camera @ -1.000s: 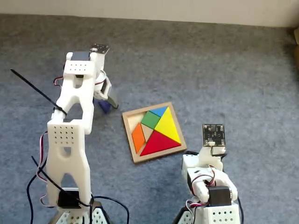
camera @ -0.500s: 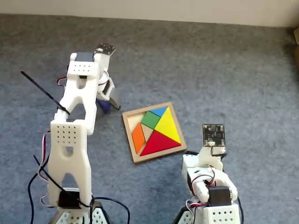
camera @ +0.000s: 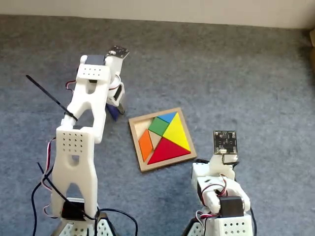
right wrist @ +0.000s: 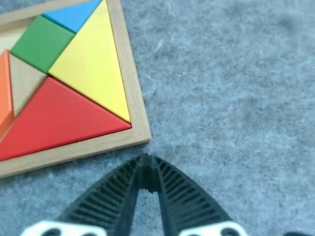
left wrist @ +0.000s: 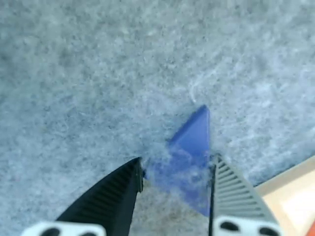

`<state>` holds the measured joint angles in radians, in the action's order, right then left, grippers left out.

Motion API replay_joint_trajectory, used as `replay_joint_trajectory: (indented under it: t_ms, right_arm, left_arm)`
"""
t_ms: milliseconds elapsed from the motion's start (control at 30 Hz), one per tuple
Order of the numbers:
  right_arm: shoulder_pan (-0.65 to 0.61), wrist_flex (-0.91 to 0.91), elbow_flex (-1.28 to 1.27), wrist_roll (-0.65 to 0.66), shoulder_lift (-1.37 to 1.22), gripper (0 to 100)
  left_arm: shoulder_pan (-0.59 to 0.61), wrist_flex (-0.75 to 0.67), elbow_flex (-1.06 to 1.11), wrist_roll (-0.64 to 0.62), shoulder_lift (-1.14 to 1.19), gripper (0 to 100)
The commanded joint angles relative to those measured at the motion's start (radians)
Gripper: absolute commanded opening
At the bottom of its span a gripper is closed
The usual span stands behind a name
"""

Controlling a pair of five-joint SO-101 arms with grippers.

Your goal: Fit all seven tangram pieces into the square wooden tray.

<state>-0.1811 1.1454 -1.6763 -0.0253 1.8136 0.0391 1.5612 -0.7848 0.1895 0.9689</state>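
Observation:
The square wooden tray (camera: 135, 143) lies mid-carpet holding a light blue triangle (camera: 167, 117), a green square (camera: 158, 126), a yellow triangle (camera: 176, 132), a red triangle (camera: 167, 150) and an orange piece (camera: 145, 144), with a plain wooden triangle (camera: 155, 141) between them. A dark blue triangle (left wrist: 189, 147) rests on the carpet just left of the tray's far-left corner (left wrist: 290, 182). My left gripper (left wrist: 177, 163) is part open around it, one finger at each side. My right gripper (right wrist: 145, 161) is shut and empty, low over the carpet beside the tray's near rim (right wrist: 130, 83).
Grey carpet surrounds the tray on all sides. The left arm (camera: 83, 128) stretches far out from its base; the right arm (camera: 221, 191) sits folded near the front edge. A black cable tie (camera: 47, 93) sticks out from the left arm.
The left arm has swung a little to the right, toward the tray, with the dark blue triangle between its fingers. The right arm has not moved.

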Motion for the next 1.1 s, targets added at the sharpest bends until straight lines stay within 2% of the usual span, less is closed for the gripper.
replay_joint_trajectory:
  t_ms: [0, 200, 467, 900, 1067]
  right_arm:
    - [0.01, 0.004, -0.088, -0.003, 0.016, 0.4]
    - [0.01, 0.004, -0.088, -0.003, 0.016, 0.4]
    - [0.01, 0.004, -0.088, -0.003, 0.016, 0.4]
    - [0.01, 0.004, -0.088, -0.003, 0.016, 0.4]
    - [0.01, 0.004, -0.088, -0.003, 0.016, 0.4]
  left_arm:
    - [-0.013, -0.014, -0.027, 0.031, -0.01, 21]
    - [-0.024, 0.055, -0.056, 0.031, -0.091, 21]
    - [-0.134, 0.17, -0.054, 0.026, -0.177, 21]
    - [-0.297, 0.176, 0.008, 0.023, -0.196, 21]
    - [-0.318, 0.178, 0.013, 0.023, -0.196, 21]
